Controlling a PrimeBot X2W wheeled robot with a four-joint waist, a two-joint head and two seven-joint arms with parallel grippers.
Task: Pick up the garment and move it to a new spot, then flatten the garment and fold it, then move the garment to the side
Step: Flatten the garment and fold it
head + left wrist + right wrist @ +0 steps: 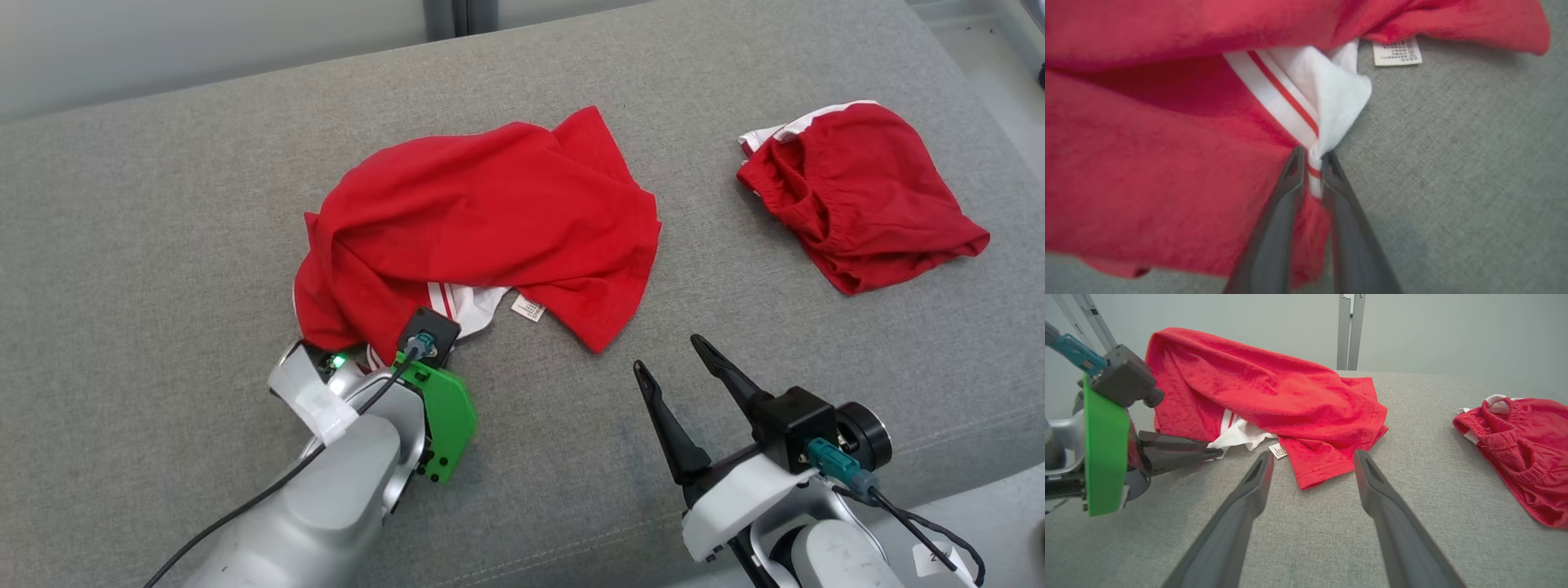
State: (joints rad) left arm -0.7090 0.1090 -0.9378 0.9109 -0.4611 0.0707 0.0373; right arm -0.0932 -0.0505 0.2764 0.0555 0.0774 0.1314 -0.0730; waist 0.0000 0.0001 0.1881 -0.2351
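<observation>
Left gripper (1312, 157) (jaws together) on garment (1147, 163)

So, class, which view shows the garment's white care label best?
Left wrist view: the care label is close, its printed rows visible. Head and right wrist views show it as a tiny white tag by the garment.

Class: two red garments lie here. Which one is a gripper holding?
The larger red shirt: the left gripper pinches its white striped trim. The smaller red garment lies untouched.

The head view looks down on the surface (163, 245). Both wrist views face the garment (1257, 388), the left closest
</observation>
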